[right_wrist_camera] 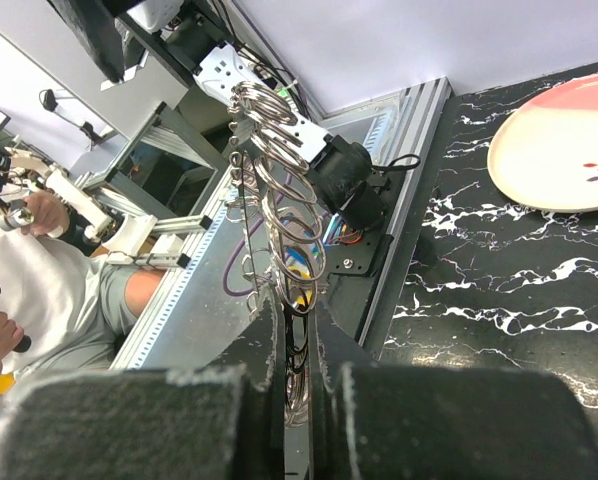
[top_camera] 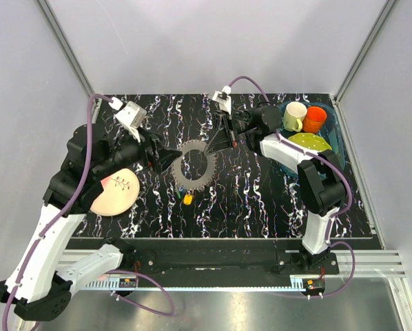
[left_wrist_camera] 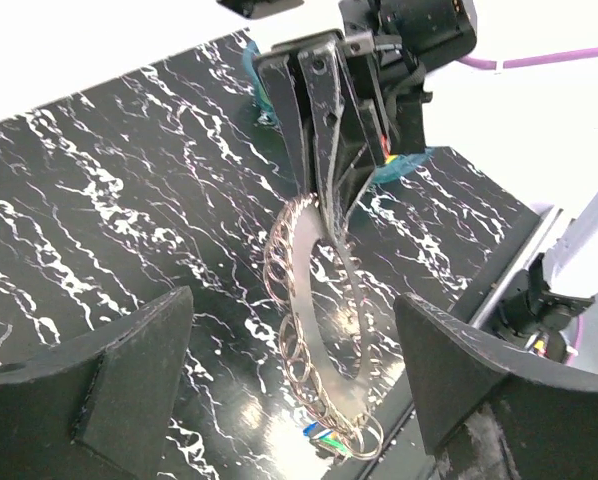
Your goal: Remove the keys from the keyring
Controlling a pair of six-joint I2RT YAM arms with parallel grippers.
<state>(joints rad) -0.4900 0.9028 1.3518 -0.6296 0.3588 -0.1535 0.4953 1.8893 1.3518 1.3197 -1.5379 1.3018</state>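
The keyring, a large silver toothed ring, is held tilted at mid-table, and my right gripper is shut on its far right edge. Seen from the left wrist, the keyring stands on edge between my left gripper's wide-open fingers, which touch nothing. Blue and green keys hang from small loops at its lowest point. My left gripper sits just left of the ring. A yellow key hangs from the ring's front edge. In the right wrist view, the gripper pinches the keyring.
A pink plate lies front left under the left arm. A blue tray at the back right holds a cream mug, an orange cup and a green plate. Grey walls enclose the black marbled table.
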